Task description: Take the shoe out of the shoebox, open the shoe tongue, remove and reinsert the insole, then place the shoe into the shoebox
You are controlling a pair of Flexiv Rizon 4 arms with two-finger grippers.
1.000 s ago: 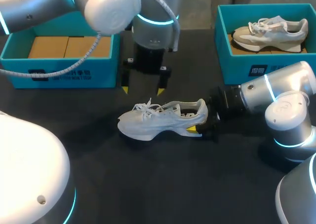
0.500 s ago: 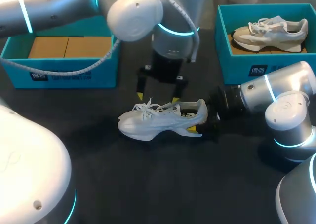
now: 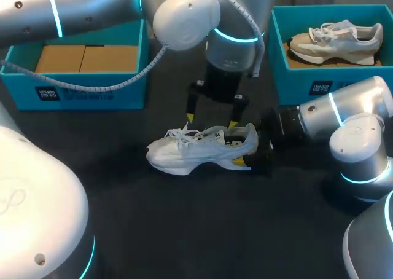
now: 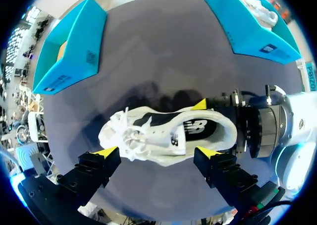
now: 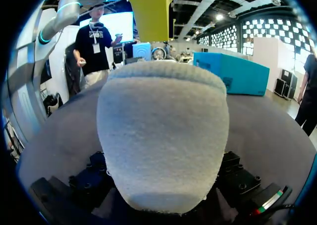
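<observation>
At mid-table: shoe is sitting upright on its sole, outside any box. Right gripper is clamping its heel from both sides. Left gripper is hovering above the laces, fingers spread, holding nothing. Judged light, upper soft and yielding; heel stiffest, tongue edge suiting a pinch. Behind, box holding a second shoe.
</observation>
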